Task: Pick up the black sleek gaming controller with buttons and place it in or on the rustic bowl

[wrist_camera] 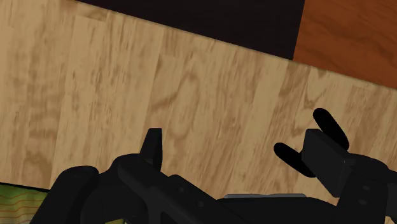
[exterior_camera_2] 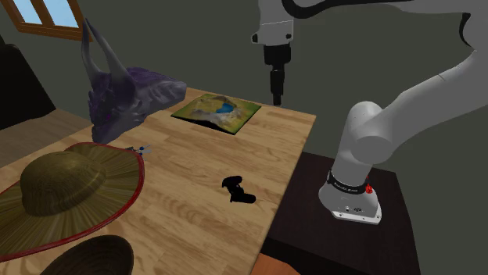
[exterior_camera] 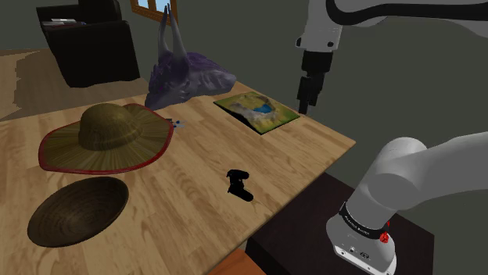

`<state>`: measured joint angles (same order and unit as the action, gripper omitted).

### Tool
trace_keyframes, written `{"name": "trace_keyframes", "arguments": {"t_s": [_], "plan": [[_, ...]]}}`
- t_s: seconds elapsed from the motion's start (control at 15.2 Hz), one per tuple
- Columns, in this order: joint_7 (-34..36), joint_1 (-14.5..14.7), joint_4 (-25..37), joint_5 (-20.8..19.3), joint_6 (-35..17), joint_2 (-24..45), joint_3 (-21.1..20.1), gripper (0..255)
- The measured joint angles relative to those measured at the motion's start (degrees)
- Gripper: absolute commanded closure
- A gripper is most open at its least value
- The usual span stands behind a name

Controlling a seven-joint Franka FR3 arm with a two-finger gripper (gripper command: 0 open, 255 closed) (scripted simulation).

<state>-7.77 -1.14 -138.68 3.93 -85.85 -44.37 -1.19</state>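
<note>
Wooden table (exterior_camera: 180, 205), black controller (exterior_camera: 238, 185) near its edge, brown bowl (exterior_camera: 78, 209) well apart; tool (exterior_camera: 306, 101) spread, empty, above the table

- Shows a white arm (exterior_camera: 414, 176) of smooth, rounded, tube-like segments.
- Carries dark grey rings (exterior_camera: 344, 11) at the joints.
- Wears a black band (exterior_camera: 360, 221) with small white lettering near the foot (exterior_camera: 364, 251).
- Bears a red button (exterior_camera: 385, 237) on that white foot.
- Ends in an all-black gripper (exterior_camera: 304, 103) with two blocky fingers (wrist_camera: 326, 153).

No readable text or numbers, faint white lettering on the arm's dark base ring (exterior_camera: 357, 222) (too small to read)
</note>
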Motion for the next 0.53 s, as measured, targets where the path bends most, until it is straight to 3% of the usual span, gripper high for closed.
{"name": "trace_keyframes", "arguments": {"t_s": [0.2, 0.53], "plan": [[1.21, 0.54, -1.85, 1.04, -1.93, -0.56, -1.27, 0], [6.17, 3.13, -8.62, 5.58, -9.94, -2.04, -6.84, 0]]}}
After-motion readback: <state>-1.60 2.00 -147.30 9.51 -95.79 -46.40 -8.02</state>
